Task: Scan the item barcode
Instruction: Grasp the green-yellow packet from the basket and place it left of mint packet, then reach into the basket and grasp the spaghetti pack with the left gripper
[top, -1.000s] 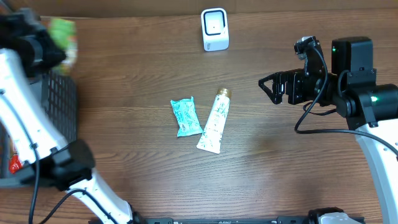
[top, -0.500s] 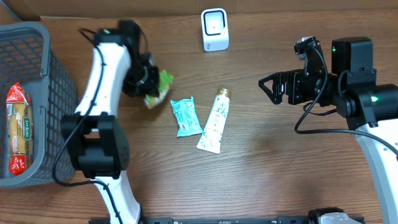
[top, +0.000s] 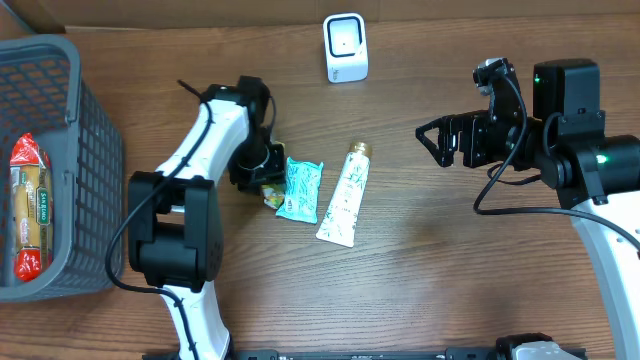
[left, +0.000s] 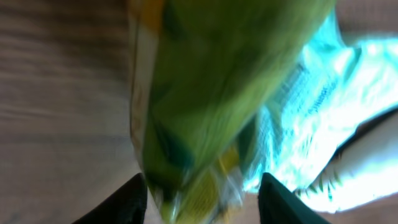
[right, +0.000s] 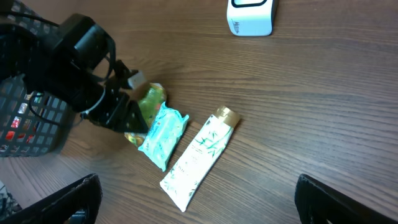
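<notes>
L tool (left: 203, 202) straddles green pkt (left: 211, 81) mid-counter, against teal pkt (top: 300, 188); pinch or loose, can't tell. R tool (top: 430, 145) spread, empty. Prob. placing/picking step; next needs barcode facing scanner (top: 346, 47), far edge.

**Surface finishes, overhead and wrist views.** The table (top: 450, 270) under my arms is showing matt brown wood with a fine lengthwise grain. At 12 o'clock the scanner (top: 346, 46) is presenting a smooth white plastic shell with a soft sheen. At 9 o'clock the basket (top: 95, 170) is showing dull grey moulded plastic mesh. At centre, the teal packet (top: 299, 188) is glinting as crinkled glossy film. The tube (top: 343, 198) at its 3 o'clock is looking like smooth white printed plastic, its cap (top: 359, 149) shining metallic gold. In my left gripper (left: 204, 198), the green packet (left: 211, 81) is gleaming as glossy film, though blurred. The fingers (left: 132, 200) there are reading as matt black plastic, as is my right gripper (right: 199, 199). My left arm (top: 205, 140) is showing a smooth white plastic shell.
</notes>
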